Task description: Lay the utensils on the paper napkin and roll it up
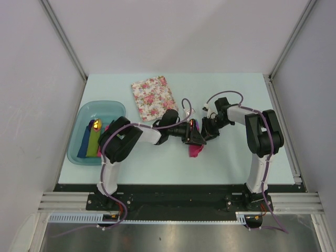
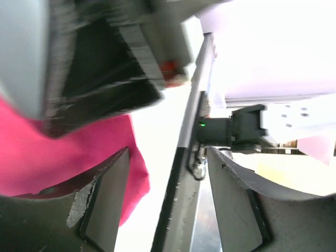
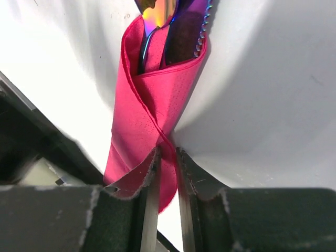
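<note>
The magenta paper napkin [image 3: 147, 110] is wrapped into a loose roll around the utensils. A spoon with a shiny orange bowl [image 3: 156, 11] and a serrated purple-blue piece [image 3: 190, 29] stick out of its far end. My right gripper [image 3: 167, 153] is shut on a fold at the roll's near end. In the top view the napkin [image 1: 195, 150] hangs just below both grippers at the table's middle. My left gripper [image 2: 168, 157] is open, its left finger [image 2: 107, 199] beside the napkin [image 2: 58, 152], which is not between the jaws. The two grippers [image 1: 191, 135] [image 1: 208, 130] nearly touch.
A white floral napkin [image 1: 153, 97] lies at the back, left of centre. A teal bin [image 1: 79, 149] at the left holds green and blue rolled napkins [image 1: 90, 140] with cutlery. The table's metal frame [image 2: 184, 173] runs along its edge.
</note>
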### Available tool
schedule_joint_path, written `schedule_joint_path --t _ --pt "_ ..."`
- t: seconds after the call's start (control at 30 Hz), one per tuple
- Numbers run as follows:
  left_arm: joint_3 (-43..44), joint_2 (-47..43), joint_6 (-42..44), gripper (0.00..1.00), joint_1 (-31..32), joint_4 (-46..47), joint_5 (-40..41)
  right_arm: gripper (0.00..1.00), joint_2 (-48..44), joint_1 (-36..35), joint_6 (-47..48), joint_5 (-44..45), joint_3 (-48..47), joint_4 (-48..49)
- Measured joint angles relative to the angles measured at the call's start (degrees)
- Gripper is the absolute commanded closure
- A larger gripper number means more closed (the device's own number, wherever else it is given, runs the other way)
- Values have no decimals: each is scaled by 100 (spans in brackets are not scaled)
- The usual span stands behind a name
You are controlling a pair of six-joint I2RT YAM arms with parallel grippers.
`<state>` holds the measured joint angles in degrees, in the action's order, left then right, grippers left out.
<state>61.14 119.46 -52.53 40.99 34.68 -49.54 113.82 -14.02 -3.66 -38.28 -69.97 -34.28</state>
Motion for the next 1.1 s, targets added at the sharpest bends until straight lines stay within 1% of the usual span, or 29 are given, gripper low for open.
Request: schedule_joint_path --t 0.1,0.2,0.23,0.3,0.33,0.37,0.6,0.87,0.93,1.1 --pt "-87 -393 0 39 -26 -9 -28 78 0 -7 81 7 -2 -7" --pt "-291 -772 -37 48 -72 31 -46 78 0 -7 120 4 -2 -9" --pt "-380 -868 -57 54 -101 46 -52 78 0 -7 131 4 -2 -9" --pt "-522 -960 -96 61 -162 46 -66 78 0 -9 142 2 -2 -9" --pt "-579 -966 -103 67 -195 31 -68 78 0 -9 155 0 -2 -9" --pt "-614 -964 -107 68 -219 -35 -66 78 0 -11 160 -2 -2 -9" --pt "-573 -743 2 74 -190 -649 -118 78 0 -11 186 -13 -2 -9" --pt "-551 -31 155 76 -175 -1121 -236 78 0 -11 190 -13 -2 -9" --pt "-492 101 166 77 -190 -1145 -391 78 -2 -13 188 -13 -2 -9" --pt "-356 195 260 79 -203 -1281 -520 72 -15 -2 190 -44 -22 -31"
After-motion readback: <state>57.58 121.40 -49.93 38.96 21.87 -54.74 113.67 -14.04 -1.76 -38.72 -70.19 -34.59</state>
